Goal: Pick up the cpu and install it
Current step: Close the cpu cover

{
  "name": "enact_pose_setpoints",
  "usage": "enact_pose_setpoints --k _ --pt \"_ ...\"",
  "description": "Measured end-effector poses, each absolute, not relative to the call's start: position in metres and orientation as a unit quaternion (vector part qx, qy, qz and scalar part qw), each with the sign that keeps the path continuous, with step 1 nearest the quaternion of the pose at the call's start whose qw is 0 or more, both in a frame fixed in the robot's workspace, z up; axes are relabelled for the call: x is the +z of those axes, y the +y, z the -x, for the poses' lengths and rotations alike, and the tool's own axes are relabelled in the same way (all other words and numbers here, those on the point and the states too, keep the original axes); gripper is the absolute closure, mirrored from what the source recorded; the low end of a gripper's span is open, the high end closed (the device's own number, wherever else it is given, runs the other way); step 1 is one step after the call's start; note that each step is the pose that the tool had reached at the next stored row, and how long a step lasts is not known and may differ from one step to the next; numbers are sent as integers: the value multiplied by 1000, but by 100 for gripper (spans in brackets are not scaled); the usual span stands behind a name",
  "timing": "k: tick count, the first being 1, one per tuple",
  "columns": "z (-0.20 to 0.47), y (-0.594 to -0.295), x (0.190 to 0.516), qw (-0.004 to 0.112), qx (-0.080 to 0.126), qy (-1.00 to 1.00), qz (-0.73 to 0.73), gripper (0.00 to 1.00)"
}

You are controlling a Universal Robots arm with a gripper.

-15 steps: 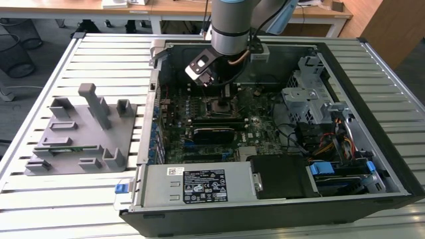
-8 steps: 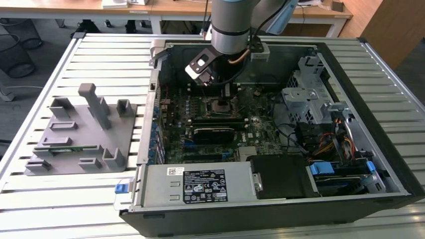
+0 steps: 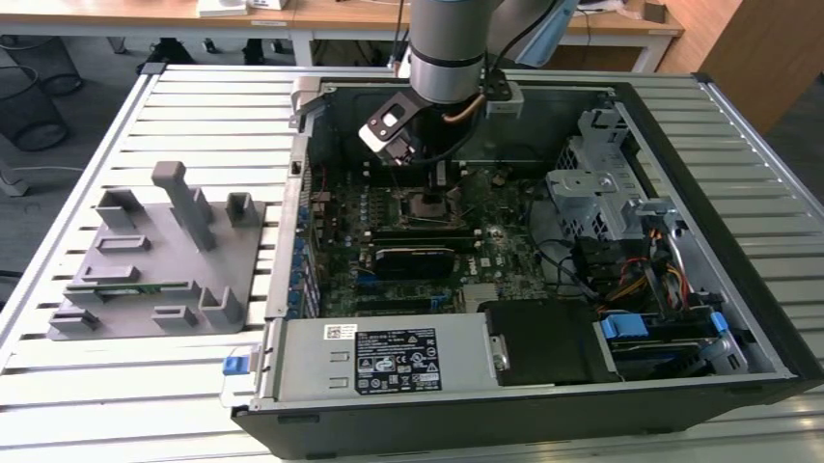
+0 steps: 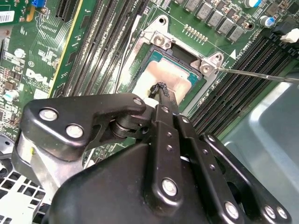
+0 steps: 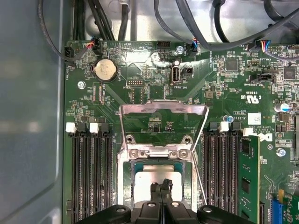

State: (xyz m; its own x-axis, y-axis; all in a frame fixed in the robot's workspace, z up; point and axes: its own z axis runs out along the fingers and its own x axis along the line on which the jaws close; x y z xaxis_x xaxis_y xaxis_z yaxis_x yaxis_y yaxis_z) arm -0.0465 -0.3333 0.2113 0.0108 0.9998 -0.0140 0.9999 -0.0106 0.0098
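Small flat silver-grey square cpu (image 5: 149, 179) seated in metal-rimmed socket (image 5: 125, 184). Silver hold-down frame (image 5: 163, 106) raised, unlatched. End effector (image 5: 161, 186) clenched, tips at chip.

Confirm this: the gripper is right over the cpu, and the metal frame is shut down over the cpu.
Not the frame. The gripper is right over the cpu, but the metal frame stands swung open, off the cpu; the first wrist view shows it.

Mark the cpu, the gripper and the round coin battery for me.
cpu (image 5: 145, 184), first wrist view, bare metal top in the socket.
gripper (image 5: 161, 186), first wrist view, midway between the tips of its fingers.
coin battery (image 5: 105, 70), first wrist view, centre of its face.
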Motion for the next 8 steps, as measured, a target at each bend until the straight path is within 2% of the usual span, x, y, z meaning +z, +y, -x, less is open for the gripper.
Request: enact_pose_setpoints --k 8 --pt "46 -333 215 8 -2 703 -711 89"
